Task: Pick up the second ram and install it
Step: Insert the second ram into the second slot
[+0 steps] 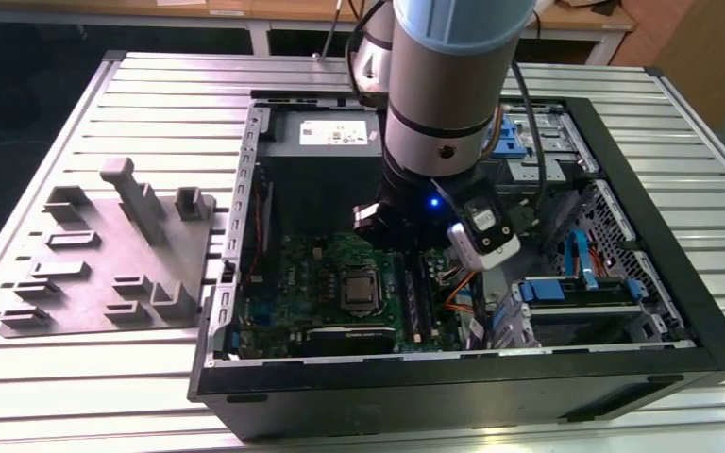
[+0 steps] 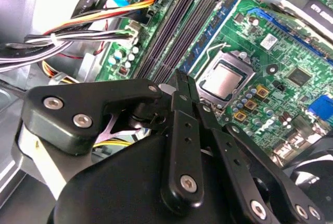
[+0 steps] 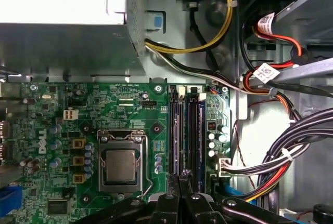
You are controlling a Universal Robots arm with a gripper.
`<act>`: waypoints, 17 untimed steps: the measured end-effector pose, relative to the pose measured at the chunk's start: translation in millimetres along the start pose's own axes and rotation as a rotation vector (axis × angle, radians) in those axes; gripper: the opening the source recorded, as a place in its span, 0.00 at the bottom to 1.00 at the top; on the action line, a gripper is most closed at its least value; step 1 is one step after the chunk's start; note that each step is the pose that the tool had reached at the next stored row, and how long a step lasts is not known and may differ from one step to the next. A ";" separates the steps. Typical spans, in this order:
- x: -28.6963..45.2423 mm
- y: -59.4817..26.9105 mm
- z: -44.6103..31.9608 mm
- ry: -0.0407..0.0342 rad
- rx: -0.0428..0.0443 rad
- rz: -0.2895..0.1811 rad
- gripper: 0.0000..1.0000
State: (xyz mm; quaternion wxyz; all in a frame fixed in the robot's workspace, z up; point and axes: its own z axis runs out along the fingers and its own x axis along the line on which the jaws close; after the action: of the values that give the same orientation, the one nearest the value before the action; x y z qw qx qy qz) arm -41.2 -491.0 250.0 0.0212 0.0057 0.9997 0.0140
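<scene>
In both wrist views my gripper hangs just above the near end of the memory slots, next to the CPU socket. Its two black fingers are pressed together, and I see nothing between their tips. The slots run as dark and blue parallel strips straight away from the fingertips. I cannot tell the second ram apart from these dark strips. In the exterior view the arm reaches down into the open computer case, over the green motherboard.
A grey plastic tray with raised blocks lies on the slatted table at the exterior view's left. Bundles of coloured cables and drive bays crowd the case beside the slots. The power supply sits beyond the motherboard.
</scene>
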 end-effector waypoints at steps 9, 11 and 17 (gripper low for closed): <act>-6.4 0.7 5.2 -0.0001 -0.0001 0.001 0.11; -6.4 1.8 6.2 -0.0001 -0.0008 0.001 0.11; -6.4 3.8 10.4 0.0000 -0.0010 0.001 0.11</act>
State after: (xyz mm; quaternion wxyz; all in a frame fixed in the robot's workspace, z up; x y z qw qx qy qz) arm -34.4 -487.0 240.0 0.0212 0.0062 0.9997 0.0145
